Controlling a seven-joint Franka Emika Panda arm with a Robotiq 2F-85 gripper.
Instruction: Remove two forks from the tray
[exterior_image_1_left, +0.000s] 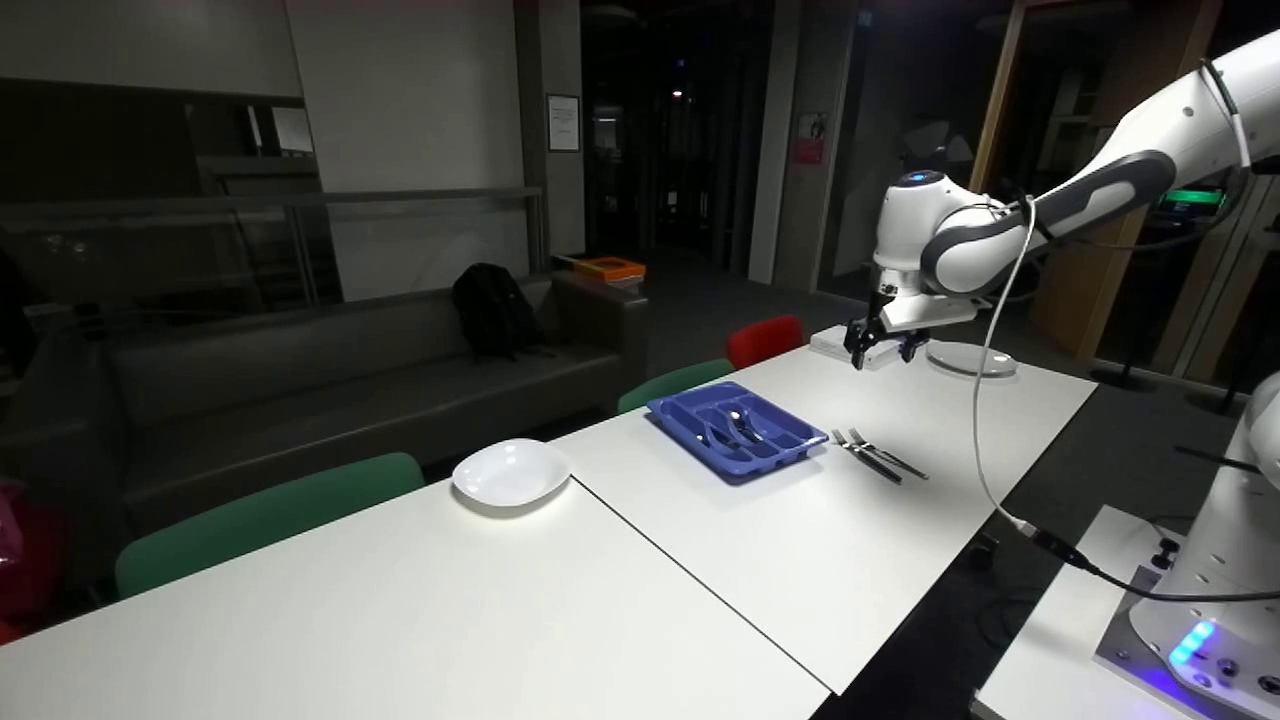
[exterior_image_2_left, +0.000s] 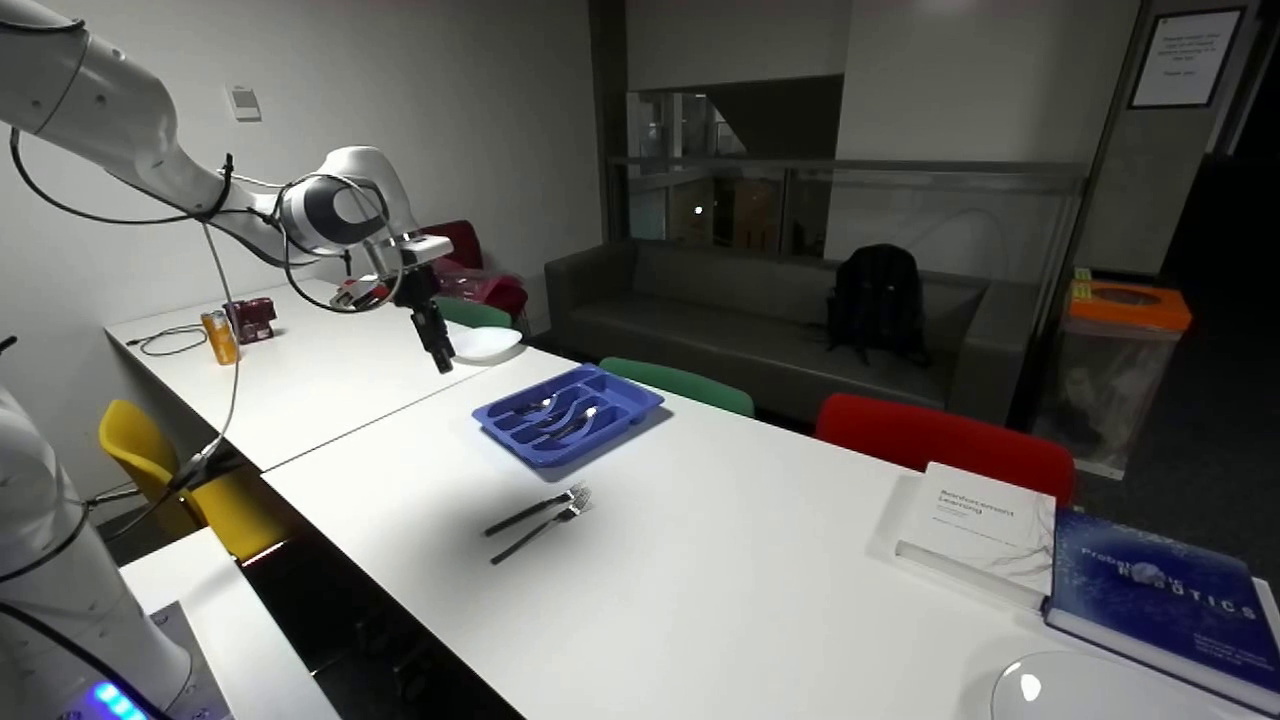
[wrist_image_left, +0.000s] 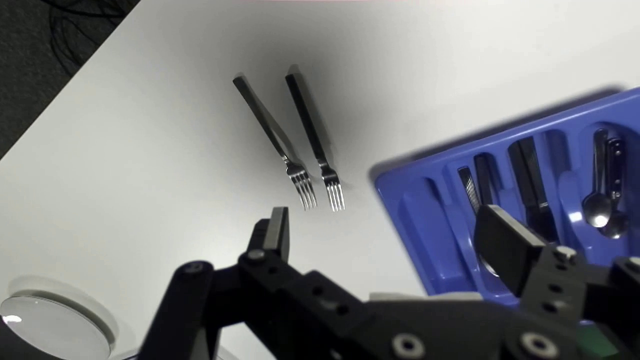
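Observation:
Two dark-handled metal forks lie on the white table, one (wrist_image_left: 263, 120) beside the other (wrist_image_left: 310, 130), tines toward the bottom of the wrist view. Both forks also show in both exterior views (exterior_image_1_left: 868, 460) (exterior_image_2_left: 543, 530). The blue tray (exterior_image_1_left: 692, 442) is beside the forks, apart from them, and shows again in an exterior view (exterior_image_2_left: 605, 435). In the wrist view the tray (wrist_image_left: 425, 235) holds spoons and dark-handled utensils; its left compartment is bare. My gripper (wrist_image_left: 385, 220) is open and empty, raised above the table in both exterior views (exterior_image_1_left: 884, 352) (exterior_image_2_left: 440, 362). One finger hides part of the tray.
A white dish (exterior_image_1_left: 511, 473) stands at the far table edge beyond the tray. A round plate (exterior_image_1_left: 970, 358) and two books, one white (exterior_image_2_left: 980, 530) and one blue (exterior_image_2_left: 1160, 600), lie at the table's other end. An orange can (exterior_image_2_left: 219, 338) stands on the table.

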